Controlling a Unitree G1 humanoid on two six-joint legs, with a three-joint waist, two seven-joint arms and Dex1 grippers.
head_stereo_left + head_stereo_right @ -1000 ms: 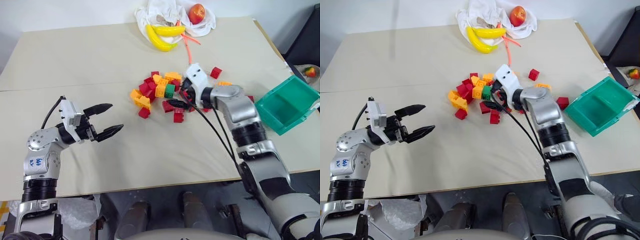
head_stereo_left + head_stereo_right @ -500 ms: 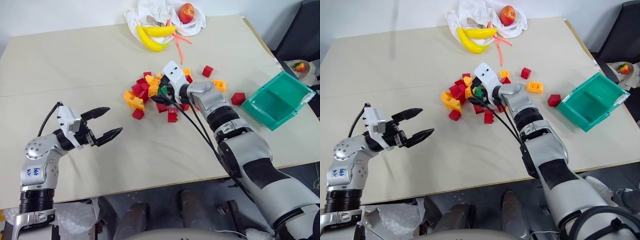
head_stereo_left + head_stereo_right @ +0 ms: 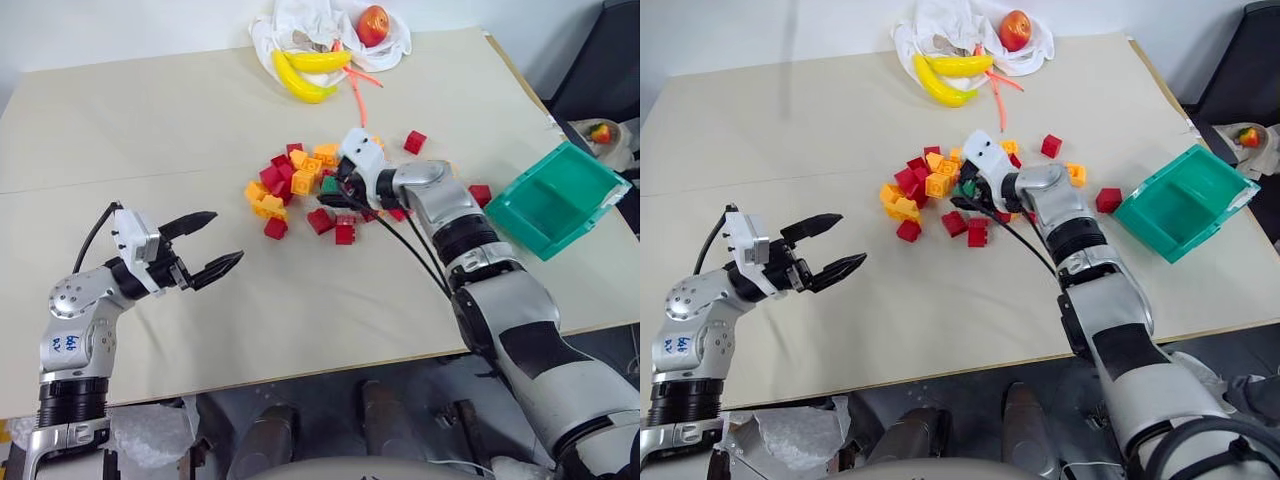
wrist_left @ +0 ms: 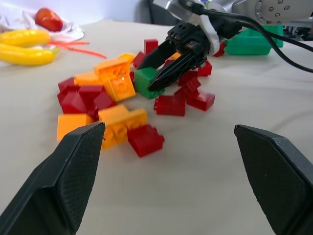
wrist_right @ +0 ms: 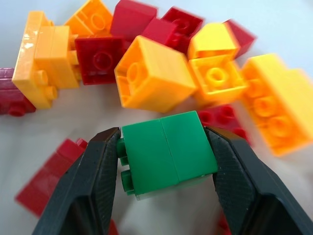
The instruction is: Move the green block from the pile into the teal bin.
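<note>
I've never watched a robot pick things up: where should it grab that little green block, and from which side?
By its two opposite sides, coming from the open table, away from the pile. The right gripper pinches the green block this way; its studs face one of the fingers.

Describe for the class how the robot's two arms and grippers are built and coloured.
Both arms are silver-grey metal with black joint bands. Each wrist has a white housing, and the left gripper and right gripper each have two black fingers. Black cables run along both arms; blue handwriting marks the left forearm.

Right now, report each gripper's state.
Left gripper: open, holding nothing.
Right gripper: shut on the small green plastic toy brick, at the pile of red and orange-yellow bricks.
</note>
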